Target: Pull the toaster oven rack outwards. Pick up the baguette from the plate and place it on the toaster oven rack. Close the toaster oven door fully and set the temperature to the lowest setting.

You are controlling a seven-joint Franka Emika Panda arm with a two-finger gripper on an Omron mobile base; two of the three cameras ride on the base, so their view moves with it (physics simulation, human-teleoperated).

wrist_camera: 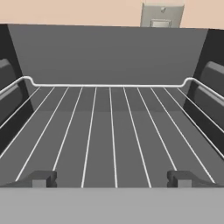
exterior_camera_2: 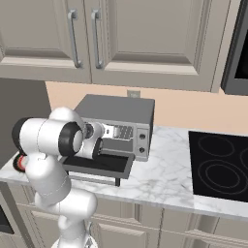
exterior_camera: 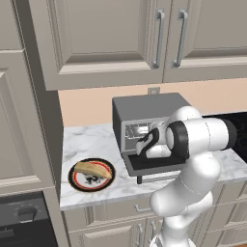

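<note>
The toaster oven (exterior_camera: 149,108) (exterior_camera_2: 116,111) stands on the counter with its door (exterior_camera: 159,166) (exterior_camera_2: 99,167) folded down flat. My gripper (exterior_camera: 144,144) (exterior_camera_2: 99,145) (wrist_camera: 111,178) hovers over the lowered door at the mouth of the cavity. It is open, its fingertips (wrist_camera: 43,178) far apart with nothing between them. The silver wire rack (wrist_camera: 111,127) (exterior_camera: 137,130) lies inside the cavity just ahead of the fingertips. To the left of the oven, the baguette (exterior_camera: 94,169) rests on the plate (exterior_camera: 73,179) with the orange-red rim.
A black cooktop (exterior_camera_2: 218,164) is set into the marble counter (exterior_camera: 96,140) right of the oven. Wall cabinets (exterior_camera: 111,38) hang above. A tall cabinet with a black built-in oven (exterior_camera: 21,222) borders the counter's left end. A wall outlet (wrist_camera: 162,16) sits behind the toaster oven.
</note>
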